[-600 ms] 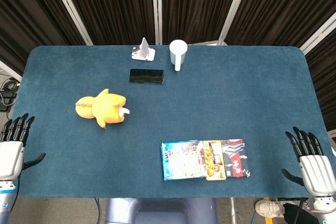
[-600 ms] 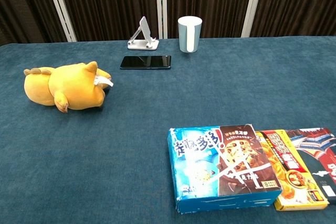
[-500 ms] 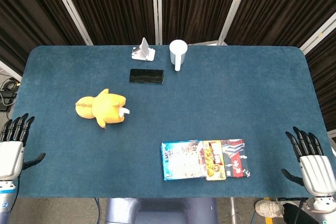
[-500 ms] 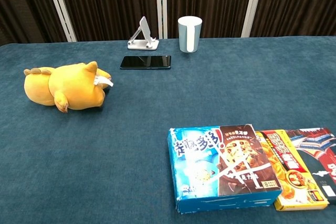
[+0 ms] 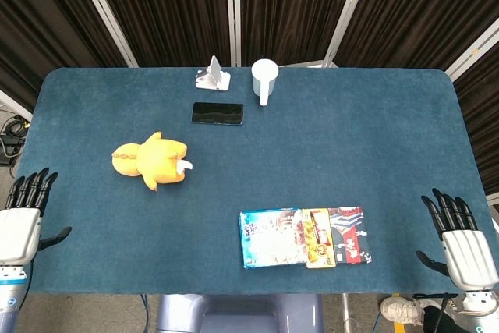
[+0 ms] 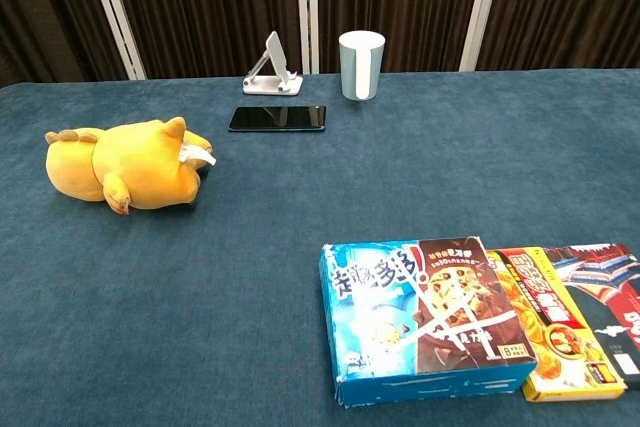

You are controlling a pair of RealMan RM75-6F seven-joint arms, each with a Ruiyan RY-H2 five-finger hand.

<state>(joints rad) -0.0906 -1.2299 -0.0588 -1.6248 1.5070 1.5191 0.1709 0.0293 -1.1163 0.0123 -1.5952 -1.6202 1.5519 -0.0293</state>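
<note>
Head view first. Off the near left corner of the blue table: left hand, fingers straight and apart, holding nothing, touching nothing. Off the near right corner: right hand, likewise spread and empty. Nearest to the left hand, though well apart from it: yellow plush toy, lying on its side on the left half of the cloth. Nearest to the right hand: three flat packs in a row near the front edge, touching side by side, namely blue snack box, yellow box and dark red box. Far back, by the rear edge: phone stand, white cup just beside it, black phone lying flat in front of both.

Chest view next. Neither hand in sight here. Plush toy at the left, head pointing left, a white tag sticking out on its right. Probably light, soft and yielding, unlikely to slip or break; best taken around the round middle of the body. Blue snack box close to the camera, the other two boxes beyond its right side. Likely light, stiff cardboard with a slick printed skin, easily dented; best pinched across the two long edges
</note>
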